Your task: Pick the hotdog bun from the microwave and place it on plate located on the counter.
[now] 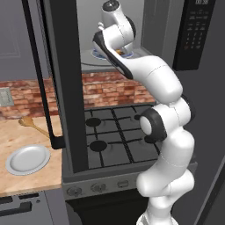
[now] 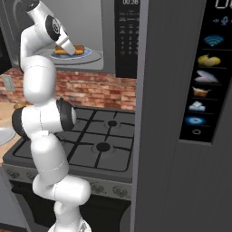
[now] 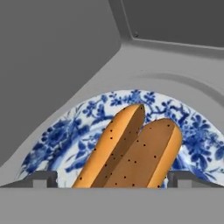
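Observation:
The hotdog bun (image 3: 131, 148) lies on a blue patterned plate (image 3: 57, 140) on the round turntable (image 3: 197, 87) inside the microwave (image 1: 193, 35). My gripper (image 3: 116, 179) is open and reaches into the cavity. One fingertip stands on each side of the bun's near end, left (image 3: 43, 179) and right (image 3: 188, 179). From the right base view the hand (image 2: 72, 50) sits right at the bun (image 2: 78, 48). The plain grey-white plate (image 1: 27, 159) rests bare on the wood-grain counter (image 1: 26, 136), low to the left.
The tall black microwave door (image 1: 61, 88) hangs open between the arm and the counter. Below the microwave is a black gas stove (image 1: 118, 132). A wooden spoon (image 1: 33, 125) lies behind the plain plate. A dark tall unit with a lit panel (image 2: 204, 81) stands at the right.

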Robot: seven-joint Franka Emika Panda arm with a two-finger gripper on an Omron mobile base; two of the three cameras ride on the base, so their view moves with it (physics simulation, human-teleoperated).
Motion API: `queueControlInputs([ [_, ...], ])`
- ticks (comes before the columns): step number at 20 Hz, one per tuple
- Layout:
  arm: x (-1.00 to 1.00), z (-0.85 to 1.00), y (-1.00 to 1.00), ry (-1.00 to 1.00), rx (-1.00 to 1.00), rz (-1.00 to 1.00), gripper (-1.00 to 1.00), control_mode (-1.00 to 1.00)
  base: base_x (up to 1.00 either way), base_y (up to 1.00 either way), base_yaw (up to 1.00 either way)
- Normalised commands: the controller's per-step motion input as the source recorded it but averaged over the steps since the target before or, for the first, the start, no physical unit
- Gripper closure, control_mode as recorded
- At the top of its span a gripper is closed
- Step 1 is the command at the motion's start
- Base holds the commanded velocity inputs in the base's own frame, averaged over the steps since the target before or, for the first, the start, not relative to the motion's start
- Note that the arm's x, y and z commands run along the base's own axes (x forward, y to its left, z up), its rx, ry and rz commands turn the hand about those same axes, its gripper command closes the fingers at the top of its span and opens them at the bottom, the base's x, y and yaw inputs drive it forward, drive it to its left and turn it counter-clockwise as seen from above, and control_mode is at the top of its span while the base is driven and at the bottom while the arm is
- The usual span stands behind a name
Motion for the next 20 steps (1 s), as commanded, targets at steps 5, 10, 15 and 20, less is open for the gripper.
queueControlInputs([
  [5, 0.00, -0.16, 0.05, 0.00, 0.00, -0.05, -1.00, -1.00, 0.00, 0.00, 0.00],
  [10, 0.00, -0.30, 0.02, -0.03, 0.00, -0.02, -1.00, -1.00, 0.00, 0.00, 0.00],
  [15, 0.04, -0.17, 0.00, -0.05, 0.00, 0.00, -1.00, -1.00, 0.00, 0.00, 0.00],
  [20, 0.17, -0.05, 0.00, -0.03, 0.00, 0.00, -1.00, -1.00, 0.00, 0.00, 0.00],
])
